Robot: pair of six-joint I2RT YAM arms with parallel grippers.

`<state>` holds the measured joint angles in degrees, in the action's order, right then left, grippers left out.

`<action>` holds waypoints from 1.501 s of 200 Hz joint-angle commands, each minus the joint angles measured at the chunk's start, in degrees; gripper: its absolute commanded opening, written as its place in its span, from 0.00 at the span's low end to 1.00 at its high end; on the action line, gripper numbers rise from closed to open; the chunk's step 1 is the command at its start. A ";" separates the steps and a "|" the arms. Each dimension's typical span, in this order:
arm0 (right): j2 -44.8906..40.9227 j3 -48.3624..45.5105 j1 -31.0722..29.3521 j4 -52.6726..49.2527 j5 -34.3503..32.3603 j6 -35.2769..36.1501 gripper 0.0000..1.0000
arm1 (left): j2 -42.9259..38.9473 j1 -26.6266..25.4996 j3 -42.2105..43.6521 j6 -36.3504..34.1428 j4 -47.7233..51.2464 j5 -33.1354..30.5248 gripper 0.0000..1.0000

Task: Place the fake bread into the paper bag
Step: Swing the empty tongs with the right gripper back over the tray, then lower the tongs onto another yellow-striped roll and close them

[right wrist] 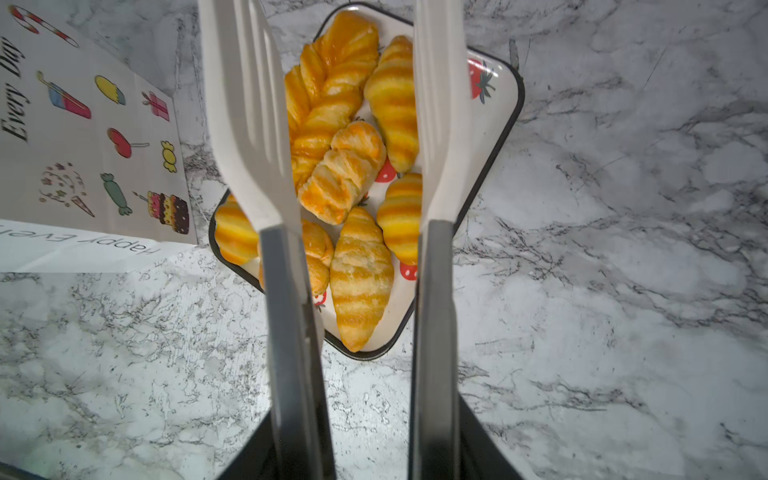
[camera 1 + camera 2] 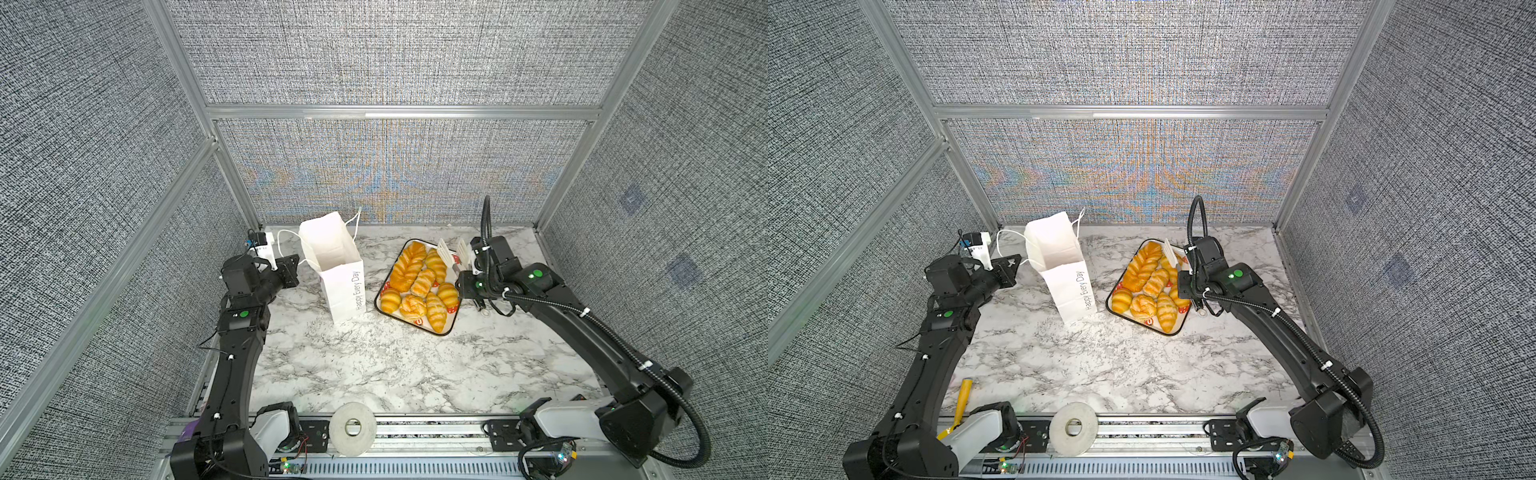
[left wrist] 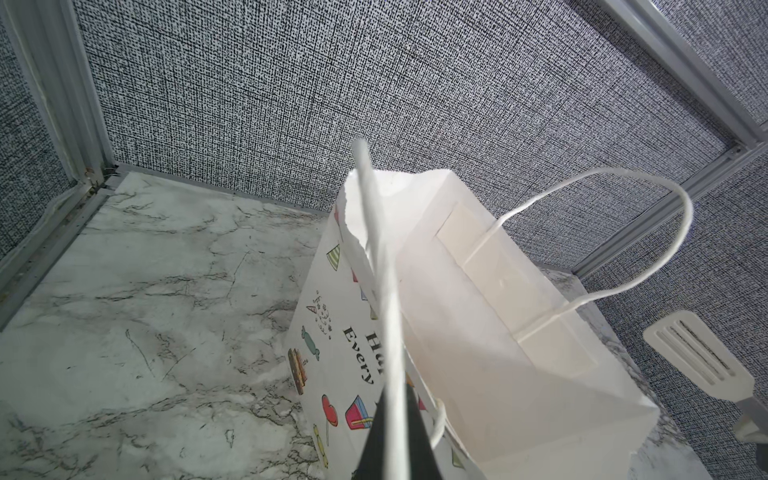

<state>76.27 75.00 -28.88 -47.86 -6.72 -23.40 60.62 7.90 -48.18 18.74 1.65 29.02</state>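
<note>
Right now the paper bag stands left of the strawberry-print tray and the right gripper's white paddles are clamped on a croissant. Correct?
Not the clamp. In the right wrist view the white paddles of the right gripper stand apart above the strawberry-print tray with nothing between them; the croissants all lie on the tray. The paper bag does stand left of the tray.

**Setting:** robot laboratory test cell.

**Enclosure:** aluminium profile frame [image 2: 399, 112] holding grey woven fabric panels [image 2: 395, 50]. They stand beyond the right gripper [image 2: 452, 249] and off to both its sides.

**Work surface:** marble-pattern tabletop [image 2: 374, 365], below the gripper.

**Fixtures:** two black jointed arms, left arm [image 2: 237, 365] and right arm [image 2: 582, 328]. Both are based on a metal mounting rail [image 2: 432, 440] well behind the gripper.

**Fittings at that rail:**
- slotted cable duct [image 2: 415, 469]
- ribbed black conduit [image 2: 698, 436]
- small circuit board [image 2: 286, 471] with a lit green lamp
- roll of tape [image 2: 340, 419]
</note>
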 commanded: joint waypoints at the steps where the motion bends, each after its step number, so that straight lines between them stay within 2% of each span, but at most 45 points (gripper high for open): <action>1: -0.15 -1.25 0.34 -2.01 -0.22 -1.67 0.46 | 0.01 0.00 0.19 0.11 -0.95 1.07 0.00; 114: 0.78 -11.00 2.69 0.41 2.08 -4.46 0.46 | 0.81 0.01 0.33 0.75 -1.30 1.57 0.00; 243: 6.86 -12.16 4.10 4.44 7.31 -4.90 0.49 | 0.29 0.01 0.45 0.60 -1.24 1.48 0.00; 300: 7.97 -12.64 4.10 4.84 6.98 -4.64 0.49 | 0.45 0.01 0.34 0.54 -1.21 1.38 0.00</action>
<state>83.94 62.61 -24.73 -44.21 0.34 -27.86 60.95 7.90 -47.97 19.53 1.37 30.11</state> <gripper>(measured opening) 0.495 0.054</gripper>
